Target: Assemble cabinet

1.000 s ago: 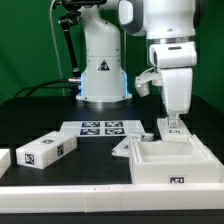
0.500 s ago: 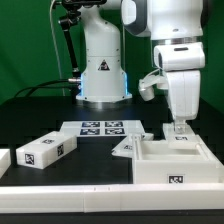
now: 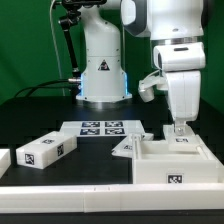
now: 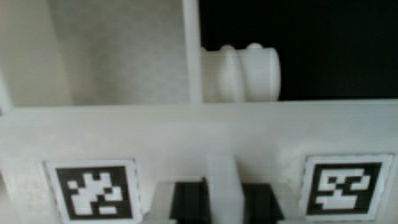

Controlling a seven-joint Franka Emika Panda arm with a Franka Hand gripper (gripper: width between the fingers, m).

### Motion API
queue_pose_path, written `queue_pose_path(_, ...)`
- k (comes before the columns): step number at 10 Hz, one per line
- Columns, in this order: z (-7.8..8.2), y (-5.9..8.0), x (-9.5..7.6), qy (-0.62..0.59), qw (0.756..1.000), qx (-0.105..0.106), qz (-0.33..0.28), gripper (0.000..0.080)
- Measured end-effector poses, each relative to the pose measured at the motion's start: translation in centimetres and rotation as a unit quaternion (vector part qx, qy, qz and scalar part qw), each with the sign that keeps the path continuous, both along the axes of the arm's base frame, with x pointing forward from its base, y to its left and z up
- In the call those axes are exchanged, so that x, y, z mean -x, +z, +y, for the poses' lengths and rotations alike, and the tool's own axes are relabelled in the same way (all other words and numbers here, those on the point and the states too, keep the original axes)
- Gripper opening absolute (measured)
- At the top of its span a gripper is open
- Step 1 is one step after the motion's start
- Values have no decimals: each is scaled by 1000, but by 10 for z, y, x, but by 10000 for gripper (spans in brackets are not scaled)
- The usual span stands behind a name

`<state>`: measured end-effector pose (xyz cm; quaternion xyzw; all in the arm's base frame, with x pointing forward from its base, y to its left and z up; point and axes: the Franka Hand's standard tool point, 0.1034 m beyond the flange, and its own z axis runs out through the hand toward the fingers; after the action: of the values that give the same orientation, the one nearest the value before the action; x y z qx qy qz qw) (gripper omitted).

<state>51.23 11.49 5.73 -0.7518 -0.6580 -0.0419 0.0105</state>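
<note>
The cabinet body (image 3: pixel 170 162), a large open white box with tags, stands at the exterior view's right front. My gripper (image 3: pixel 179 130) points straight down at a separate tagged white panel over its far end. In the wrist view the two dark fingers (image 4: pixel 180 202) sit tight on either side of a thin white ridge (image 4: pixel 221 188) of that panel, between two tags, so the gripper (image 4: pixel 221 205) is shut on it. A white panel (image 3: pixel 124 148) leans against the body's left side. A long white block (image 3: pixel 45 151) with tags lies at the left front.
The marker board (image 3: pixel 100 128) lies flat in the middle of the black table. The white robot base (image 3: pixel 103 65) stands behind it. Another white piece (image 3: pixel 4 158) shows at the left edge. A white ribbed round part (image 4: pixel 240 72) shows beyond the held panel.
The gripper shifted a little toward the exterior view's right between one second and half a second ago. Since then nothing has visibly moved.
</note>
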Motion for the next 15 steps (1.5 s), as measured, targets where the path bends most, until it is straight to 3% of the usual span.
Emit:
queue_pose_path(1,0,0,-1,0,1000,0,1,70)
queue_pose_path(10,-11,0,-66,-22,1000,-1,0,70)
queue_pose_path(14,-10,3,-62,-23,1000,2,3,77)
queue_pose_path(15,-11,5,-59,-22,1000,3,4,283)
